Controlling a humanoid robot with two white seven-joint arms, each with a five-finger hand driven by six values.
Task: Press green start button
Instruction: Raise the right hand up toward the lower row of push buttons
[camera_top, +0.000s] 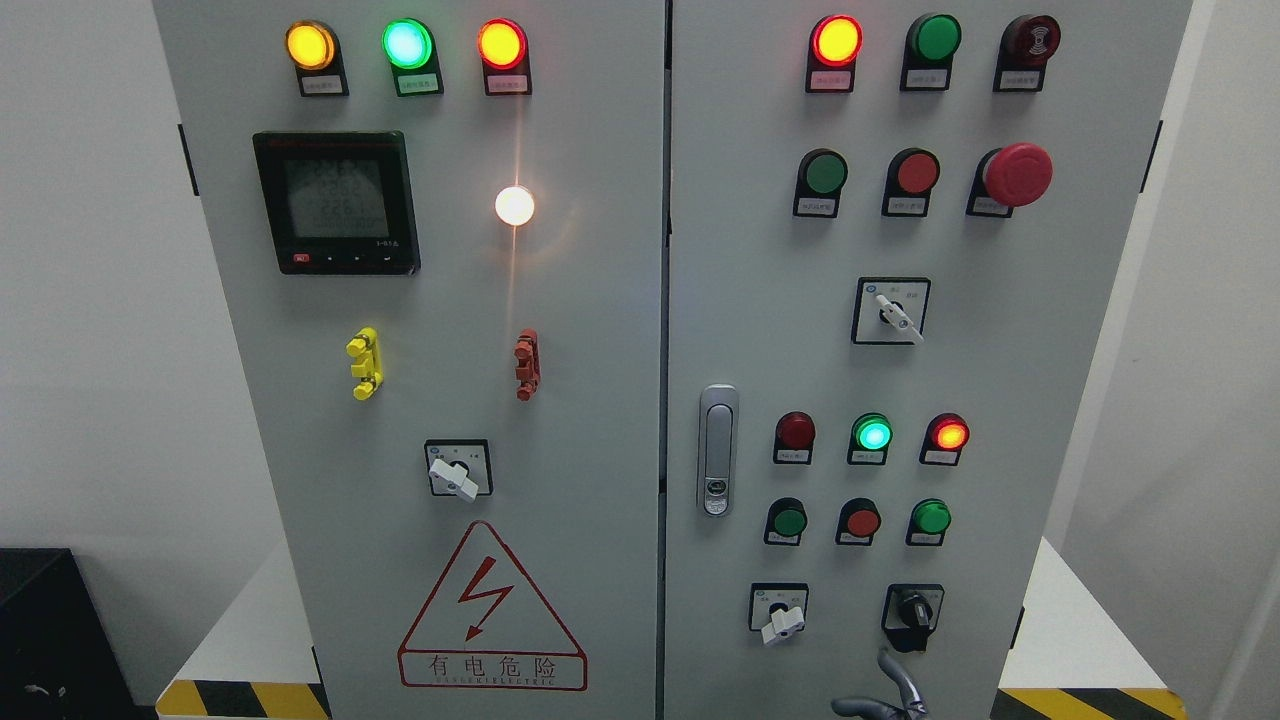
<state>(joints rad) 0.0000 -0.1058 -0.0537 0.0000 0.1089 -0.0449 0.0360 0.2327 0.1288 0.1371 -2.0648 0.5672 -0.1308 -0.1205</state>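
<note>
The grey control cabinet's right door (1000, 400) carries several green push buttons: one in the upper row (826, 172), and two in the lower row at its left (788, 521) and its right (931, 517). A green lamp (872, 434) glows above the lower row. Only the top of my right hand (885, 692) shows at the bottom edge. It is below the black selector switch (913, 608) and touches no button. It sits well below the lower green buttons. My left hand is out of view.
A red mushroom emergency stop (1017, 174) sticks out at the upper right. Red buttons (861, 521) sit beside the green ones. White selector knobs (783, 623) and a door latch (716, 450) protrude. The left door holds a meter (335, 200) and lit lamps.
</note>
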